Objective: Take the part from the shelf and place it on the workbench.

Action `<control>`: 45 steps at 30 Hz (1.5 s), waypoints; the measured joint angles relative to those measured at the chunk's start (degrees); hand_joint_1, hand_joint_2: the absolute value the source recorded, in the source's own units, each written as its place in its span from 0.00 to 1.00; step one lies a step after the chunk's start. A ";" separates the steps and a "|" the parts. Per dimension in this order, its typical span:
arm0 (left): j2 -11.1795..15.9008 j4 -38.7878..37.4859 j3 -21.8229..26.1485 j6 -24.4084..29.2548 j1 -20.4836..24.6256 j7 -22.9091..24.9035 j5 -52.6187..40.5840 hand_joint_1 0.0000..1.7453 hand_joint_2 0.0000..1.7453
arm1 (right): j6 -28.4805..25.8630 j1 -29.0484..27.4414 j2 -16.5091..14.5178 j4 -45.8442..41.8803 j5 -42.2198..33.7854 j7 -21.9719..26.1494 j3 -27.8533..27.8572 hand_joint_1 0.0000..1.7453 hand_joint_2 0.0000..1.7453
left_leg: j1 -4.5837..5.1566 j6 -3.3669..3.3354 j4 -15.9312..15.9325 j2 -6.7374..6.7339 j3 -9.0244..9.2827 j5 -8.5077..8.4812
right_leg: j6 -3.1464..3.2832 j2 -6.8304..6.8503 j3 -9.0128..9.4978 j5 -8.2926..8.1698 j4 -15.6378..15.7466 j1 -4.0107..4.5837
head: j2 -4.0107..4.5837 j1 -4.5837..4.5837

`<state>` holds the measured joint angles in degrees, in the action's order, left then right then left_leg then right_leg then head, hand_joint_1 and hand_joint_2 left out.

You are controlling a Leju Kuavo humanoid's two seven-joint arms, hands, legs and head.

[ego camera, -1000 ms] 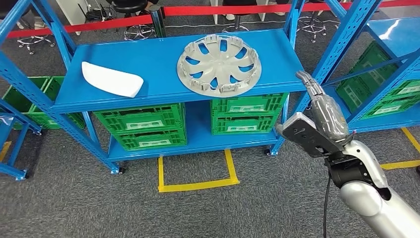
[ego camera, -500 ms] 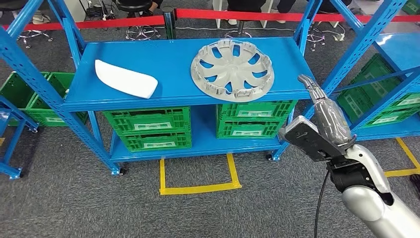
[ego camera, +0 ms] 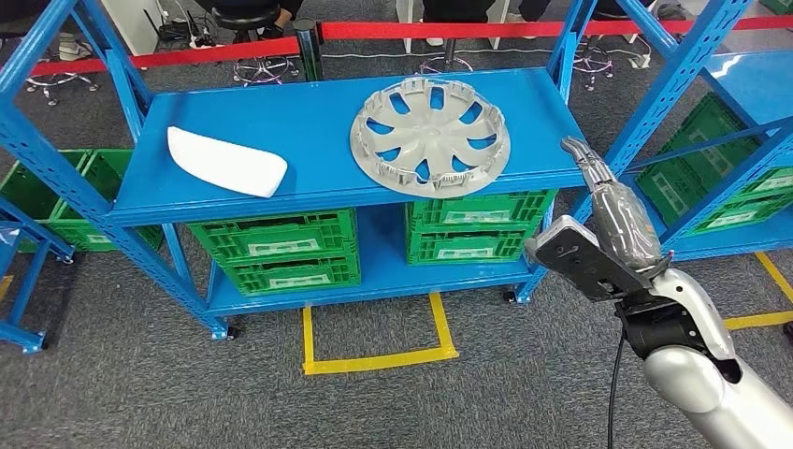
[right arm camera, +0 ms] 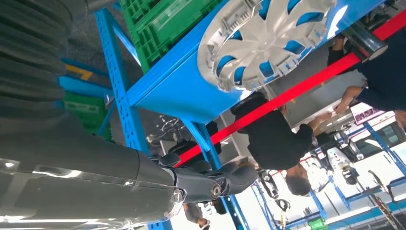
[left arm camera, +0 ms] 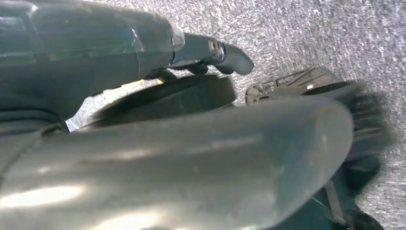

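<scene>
The view has slid slightly left since a moment ago. The hubcap (ego camera: pixel 430 134) lies upper centre on the shelf (ego camera: pixel 309 122); the right hand (ego camera: pixel 608 220), fingers extended and empty, reaches toward it.

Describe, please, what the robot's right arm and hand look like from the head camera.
The right arm is glossy silver with a black joint section at the wrist and a thin black cable hanging beside it. The right hand has a grey ribbed cover, a flat dark grey block at its side, and slim dark fingers.
</scene>
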<state>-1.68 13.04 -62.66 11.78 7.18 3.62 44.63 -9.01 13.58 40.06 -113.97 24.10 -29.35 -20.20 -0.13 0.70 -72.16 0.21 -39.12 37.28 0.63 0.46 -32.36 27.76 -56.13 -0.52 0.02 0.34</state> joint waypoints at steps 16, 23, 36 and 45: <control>0.14 -0.06 0.00 -0.15 -0.10 -0.03 -0.20 0.00 0.00 | 0.00 0.19 -0.19 0.12 -0.04 0.00 0.02 0.00 1.00 | -0.26 -2.49 11.36 -0.62 5.22 -6.37 | -3.25 -0.11 -7.58 8.37 -17.83 -0.91 | 0.00 1.35; -0.29 -0.03 0.00 -0.27 0.07 -0.03 -0.24 0.00 0.00 | 0.01 0.39 0.17 0.04 -0.08 0.00 0.13 0.00 1.00 | 0.45 -2.20 11.92 -0.50 7.13 -4.82 | 1.10 -0.34 -3.05 0.10 -4.24 1.07 | 0.00 1.48; 0.14 -0.05 0.00 -0.32 -0.19 -0.03 -0.37 0.00 0.00 | 0.16 0.33 -0.05 0.10 -0.14 0.00 -0.01 0.00 1.00 | -0.79 0.99 8.98 -0.66 1.35 -9.38 | -1.63 -0.10 3.91 4.11 -0.76 -0.59 | 0.00 -0.63; 0.18 -0.08 0.00 -0.33 -0.23 -0.05 -0.55 0.00 0.00 | 0.20 0.58 0.14 0.17 -0.52 0.00 0.13 0.00 1.00 | -0.64 -2.26 11.70 -0.61 5.31 -6.87 | -3.42 -0.18 -3.05 8.46 -14.15 -0.57 | 0.00 0.92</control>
<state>-1.50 12.96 -62.66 11.45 6.95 3.56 44.09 -8.81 14.16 40.20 -113.80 23.57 -29.35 -20.07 -0.77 -1.56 -60.45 -0.40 -33.82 30.41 -2.79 0.27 -35.41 36.22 -70.28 -1.10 0.02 1.26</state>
